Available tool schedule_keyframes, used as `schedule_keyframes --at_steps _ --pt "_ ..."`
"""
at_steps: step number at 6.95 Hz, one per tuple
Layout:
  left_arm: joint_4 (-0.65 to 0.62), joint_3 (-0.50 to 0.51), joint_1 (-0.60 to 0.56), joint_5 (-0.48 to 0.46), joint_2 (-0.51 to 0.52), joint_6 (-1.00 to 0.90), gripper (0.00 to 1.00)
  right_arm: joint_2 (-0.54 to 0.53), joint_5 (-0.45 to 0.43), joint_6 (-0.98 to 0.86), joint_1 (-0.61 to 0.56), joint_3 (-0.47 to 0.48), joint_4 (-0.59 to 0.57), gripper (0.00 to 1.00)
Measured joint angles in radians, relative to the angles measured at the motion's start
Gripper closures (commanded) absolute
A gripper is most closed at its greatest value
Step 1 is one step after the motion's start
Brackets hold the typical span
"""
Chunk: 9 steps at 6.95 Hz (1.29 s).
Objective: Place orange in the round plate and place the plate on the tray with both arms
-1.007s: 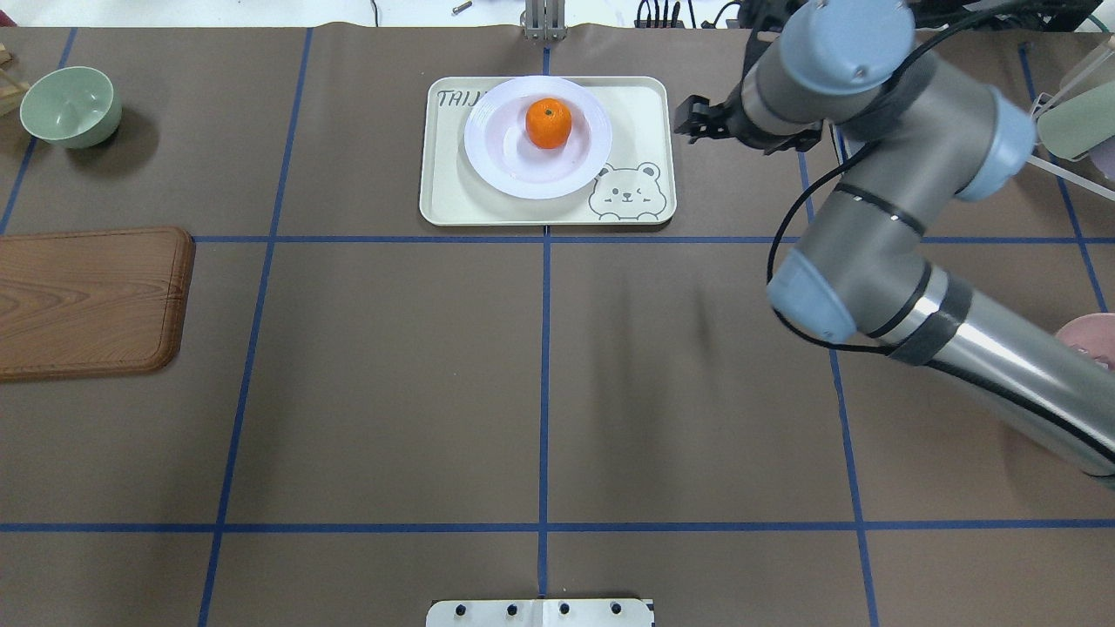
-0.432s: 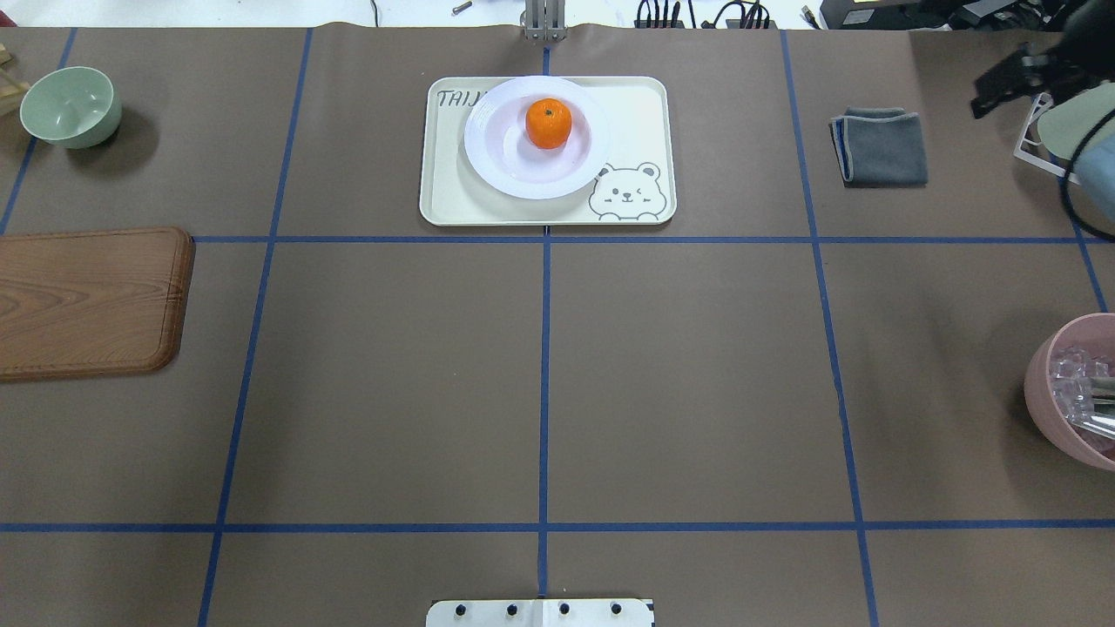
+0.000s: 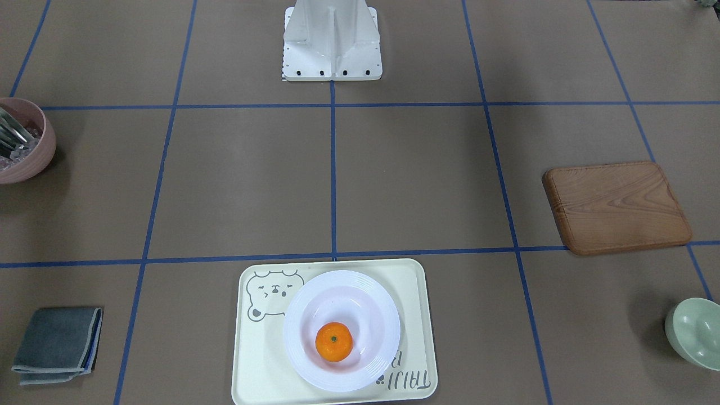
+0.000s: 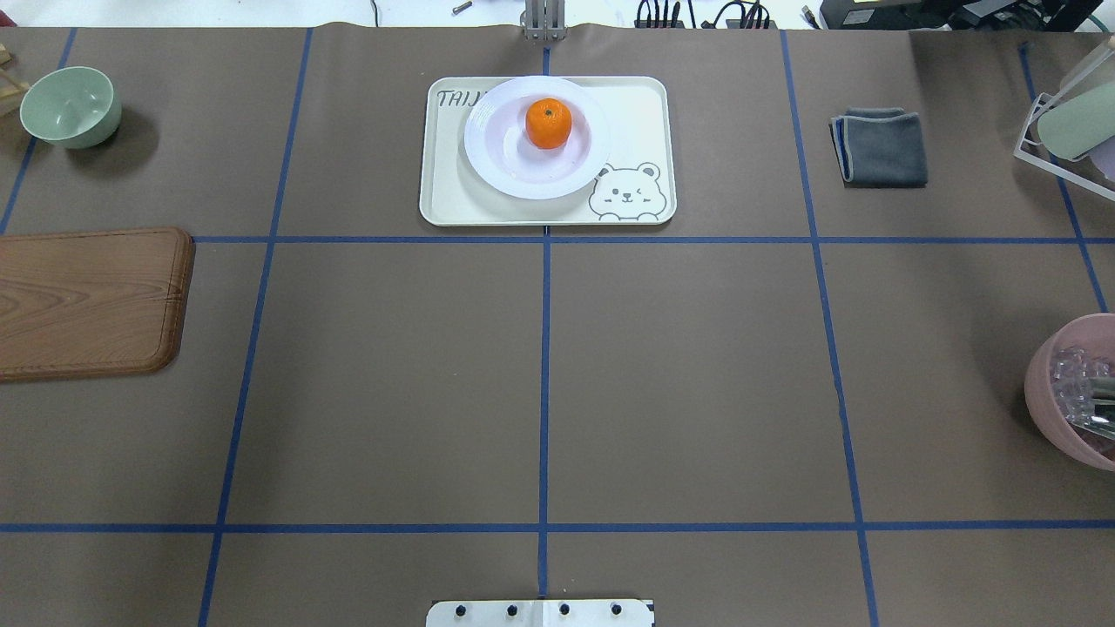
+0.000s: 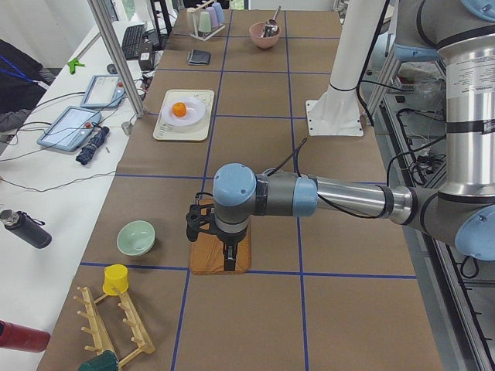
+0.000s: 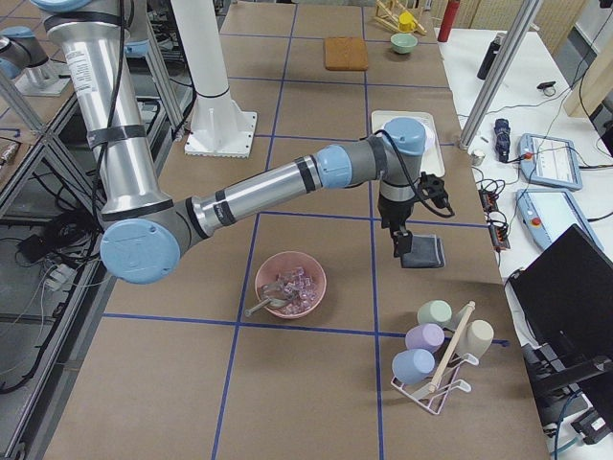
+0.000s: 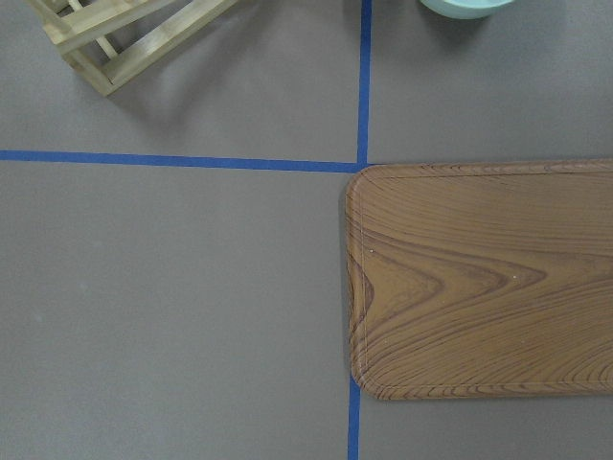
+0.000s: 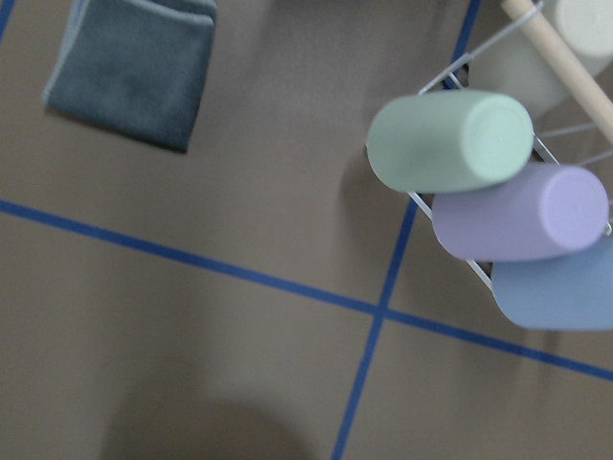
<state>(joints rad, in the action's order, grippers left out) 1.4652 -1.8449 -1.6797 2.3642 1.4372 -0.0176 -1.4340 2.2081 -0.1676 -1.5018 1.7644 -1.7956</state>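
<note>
The orange (image 4: 549, 124) sits in the white round plate (image 4: 501, 165), and the plate rests on the cream tray (image 4: 640, 113) at the table's far middle. In the front-facing view the orange (image 3: 333, 341) lies in the plate (image 3: 360, 292) on the tray (image 3: 416, 315). Neither arm touches them. My left gripper (image 5: 228, 259) hangs over the wooden board, far from the tray. My right gripper (image 6: 402, 245) hovers by the grey cloth. I cannot tell whether either is open or shut. The wrist views show no fingers.
A wooden board (image 4: 87, 300) and a green bowl (image 4: 70, 106) lie at the left. A grey cloth (image 4: 880, 146), a cup rack (image 4: 1067, 126) and a pink bowl (image 4: 1071, 392) stand at the right. A wooden rack (image 5: 116, 332) is near the left end.
The right arm has pulled back from beside the tray's right edge and left the overhead view to the right, uncovering the grey cloth. Orange, plate and tray have not moved.
</note>
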Motion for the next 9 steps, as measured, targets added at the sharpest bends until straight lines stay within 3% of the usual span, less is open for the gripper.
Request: schedule_keyframes --at_steps 3,9 --pt "0.010 0.001 -0.001 0.006 -0.009 0.004 0.01 -0.149 0.002 0.001 -0.050 0.006 0.067 0.00" --pt "0.010 0.009 -0.004 -0.044 -0.051 0.002 0.01 -0.188 0.065 0.067 -0.051 0.000 0.121 0.00"
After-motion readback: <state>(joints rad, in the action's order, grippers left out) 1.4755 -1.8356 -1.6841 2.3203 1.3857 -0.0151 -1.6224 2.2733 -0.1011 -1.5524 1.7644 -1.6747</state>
